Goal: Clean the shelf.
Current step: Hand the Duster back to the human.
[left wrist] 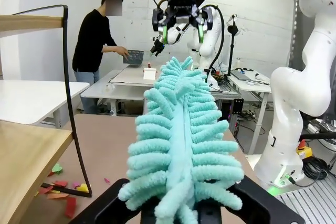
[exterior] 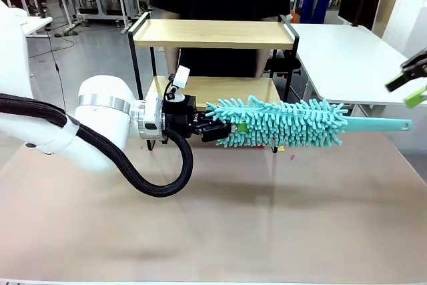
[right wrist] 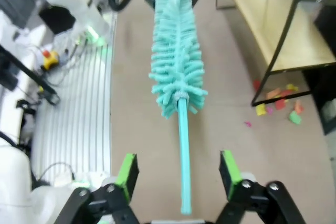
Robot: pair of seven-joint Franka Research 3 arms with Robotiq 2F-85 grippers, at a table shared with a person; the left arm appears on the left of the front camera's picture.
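Front view: the left hand (exterior: 215, 129) is clenched on the fluffy end of a teal microfibre duster (exterior: 280, 123), held level above the bench (exterior: 213, 218) — the shelf (exterior: 213, 35) stands just behind it. The right hand (exterior: 408, 86) sits beyond the duster's handle tip, apart from it.

Left wrist view: the duster runs straight out from the hand, the shelf (left wrist: 26, 150) beside it.

Right wrist view: the right hand (right wrist: 178, 174) is released — green pads (right wrist: 127, 171) spread either side of the handle, not touching. Coloured scraps (right wrist: 278, 103) lie by the shelf leg (right wrist: 281, 45).
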